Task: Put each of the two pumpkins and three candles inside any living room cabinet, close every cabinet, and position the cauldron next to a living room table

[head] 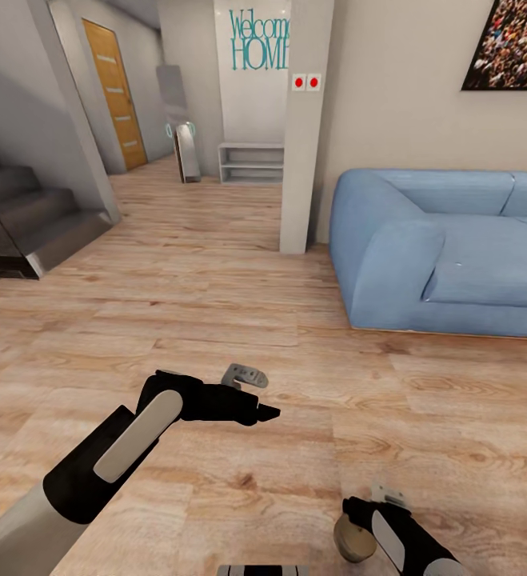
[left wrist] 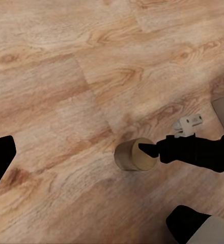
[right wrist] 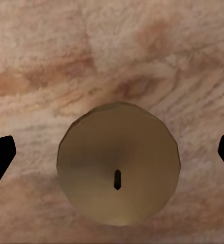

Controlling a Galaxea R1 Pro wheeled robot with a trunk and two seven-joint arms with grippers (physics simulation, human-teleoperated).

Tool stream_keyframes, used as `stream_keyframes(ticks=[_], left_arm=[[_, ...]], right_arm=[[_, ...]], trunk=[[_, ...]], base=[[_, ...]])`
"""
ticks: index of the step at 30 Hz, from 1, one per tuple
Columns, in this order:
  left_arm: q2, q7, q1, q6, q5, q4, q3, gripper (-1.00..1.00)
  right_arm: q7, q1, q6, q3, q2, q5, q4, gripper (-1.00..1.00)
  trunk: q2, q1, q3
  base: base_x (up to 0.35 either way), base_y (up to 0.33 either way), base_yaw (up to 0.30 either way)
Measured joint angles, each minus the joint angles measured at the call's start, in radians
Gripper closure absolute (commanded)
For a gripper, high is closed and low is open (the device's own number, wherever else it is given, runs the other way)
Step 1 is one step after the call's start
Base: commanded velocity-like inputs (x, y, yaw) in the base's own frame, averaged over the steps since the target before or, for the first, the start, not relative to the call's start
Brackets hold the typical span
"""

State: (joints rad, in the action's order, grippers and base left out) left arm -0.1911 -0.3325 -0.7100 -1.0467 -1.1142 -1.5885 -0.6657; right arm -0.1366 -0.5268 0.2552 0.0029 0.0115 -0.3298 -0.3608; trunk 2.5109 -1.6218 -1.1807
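**Candle centred for a top grasp**

The right fingers [right wrist: 112,155] are spread wide either side of the candle [right wrist: 118,163], which stands on the floor [right wrist: 112,51]. A straight descent is advised before closing. The left fingers [head: 265,413] seem spread wide, empty.

Even, bright, diffuse light; soft shadows on the plank floor [head: 215,320]; right wrist view blurred; head view edges stretched.
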Motion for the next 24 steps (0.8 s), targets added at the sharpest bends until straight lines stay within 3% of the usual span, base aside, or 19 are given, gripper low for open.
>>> stream_keyframes(ticks=[4,12,24], left_arm=[[0.0,0.0,0.0,0.0,0.0,0.0,0.0,-1.0],[0.0,-0.001,0.0,0.0,0.0,0.0,0.0,-1.0],[0.0,0.0,0.0,0.0,0.0,0.0,0.0,-1.0]], right_arm=[[0.0,-0.006,0.0,0.001,-0.001,0.0,0.001,-1.0],[0.0,-0.015,0.0,0.001,-0.001,0.0,0.001,-1.0],[0.0,-0.036,0.0,0.001,-0.002,-0.001,0.006,-1.0]], trunk=[[0.0,0.0,0.0],[0.002,-0.004,-0.031],[0.002,-0.004,-0.035]], base=[[0.0,0.0,0.0],[0.0,0.0,0.0],[0.0,0.0,0.0]])
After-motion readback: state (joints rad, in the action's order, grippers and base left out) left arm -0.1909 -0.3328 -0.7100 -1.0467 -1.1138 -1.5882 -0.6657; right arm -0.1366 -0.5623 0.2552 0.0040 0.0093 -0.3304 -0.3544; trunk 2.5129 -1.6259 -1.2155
